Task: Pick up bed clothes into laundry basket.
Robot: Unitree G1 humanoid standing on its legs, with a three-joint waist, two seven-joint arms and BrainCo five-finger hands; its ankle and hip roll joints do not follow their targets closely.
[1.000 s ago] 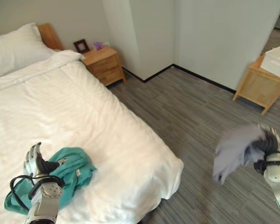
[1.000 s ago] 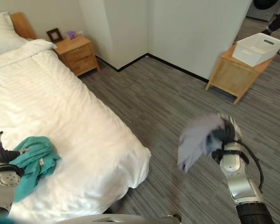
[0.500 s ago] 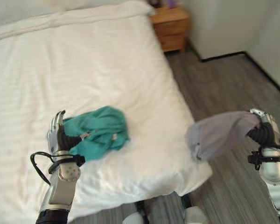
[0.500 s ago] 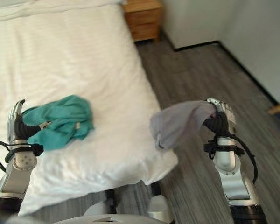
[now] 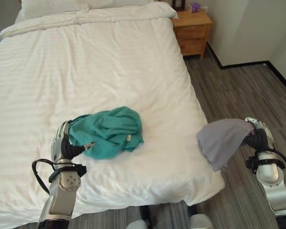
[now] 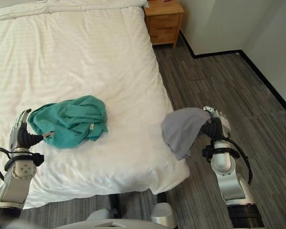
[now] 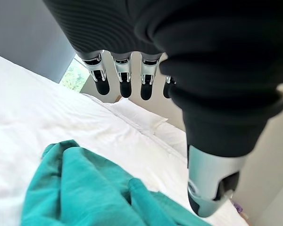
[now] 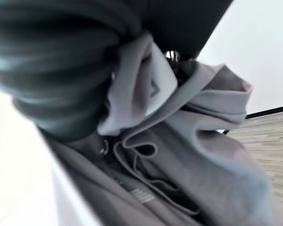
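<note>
Teal garment, soft and light, lies bunched just beyond the relaxed left hand; a fold is best pinched. A grey garment is clenched in the right hand.

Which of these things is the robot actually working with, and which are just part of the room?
Part of the job:
- grey garment, held in the right hand
- teal garment on the bed, beside the open left hand

Just there:
- wooden nightstand
</note>
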